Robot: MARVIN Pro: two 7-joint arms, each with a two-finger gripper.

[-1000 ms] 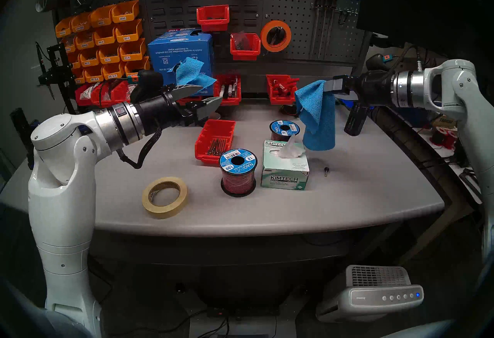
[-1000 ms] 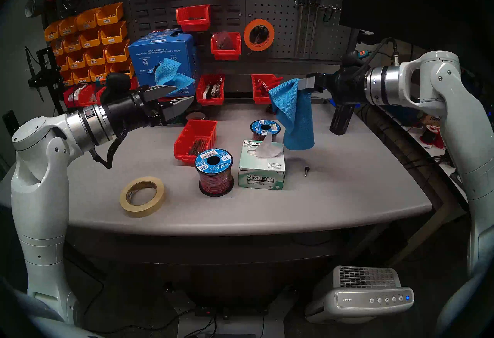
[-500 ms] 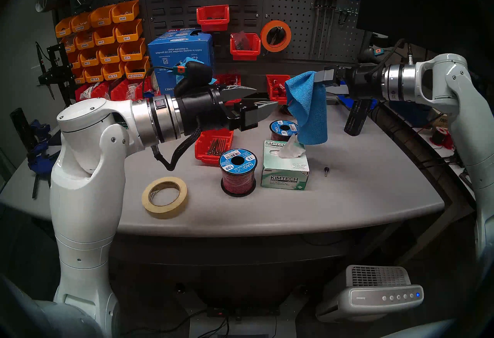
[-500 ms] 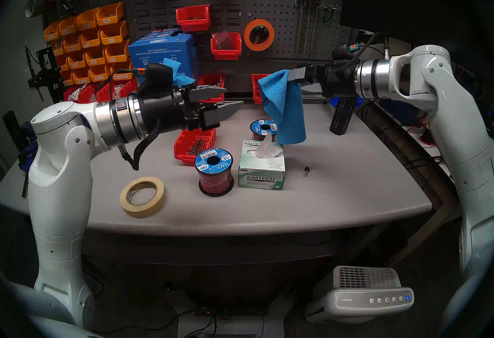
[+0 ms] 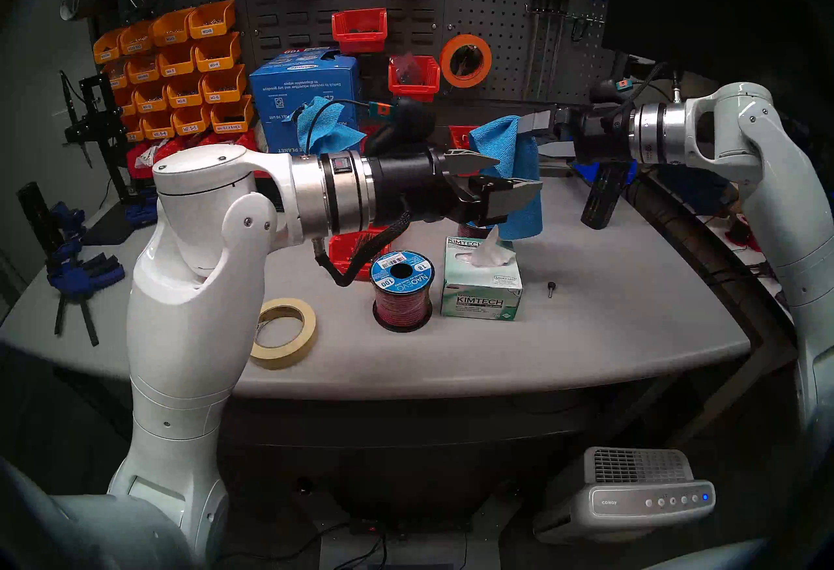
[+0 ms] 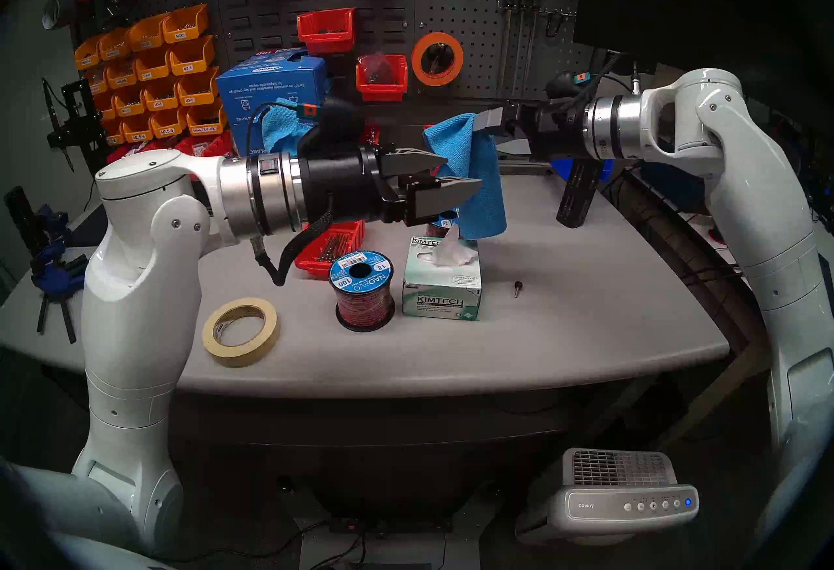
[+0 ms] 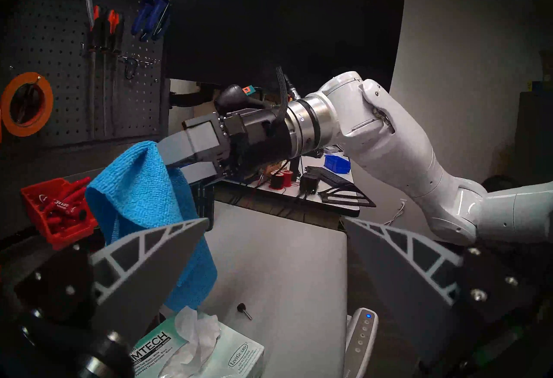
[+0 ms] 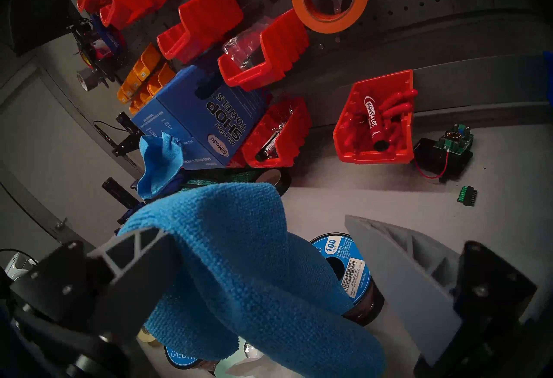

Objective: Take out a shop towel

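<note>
The bright-blue shop towel [image 5: 528,221] hangs limp in the air over the table, draped over one finger of my right gripper [image 5: 535,138]. In the right wrist view the right gripper [image 8: 257,224] has its fingers wide apart, with the towel [image 8: 254,263] over the left finger. My left gripper [image 5: 519,174] is open and empty, its fingertips at the towel's left edge. In the left wrist view the towel [image 7: 140,189] lies partly behind the left finger, left of the gripper's gap [image 7: 275,224]. The blue carton [image 5: 302,90] stands at the back with another blue towel [image 5: 325,131] sticking out.
Under the hanging towel stand the Kimtech box [image 5: 480,285] with white tissue and a wire spool [image 5: 401,289], with a red bin [image 5: 347,248] further left. A tape roll [image 5: 282,332] lies front left and a small knob [image 5: 550,287] right of the box. A black tool [image 5: 600,199] stands back right.
My left arm has swung right, from the carton to the hanging towel, gripper still open. My right arm has carried the towel a little left and up.
</note>
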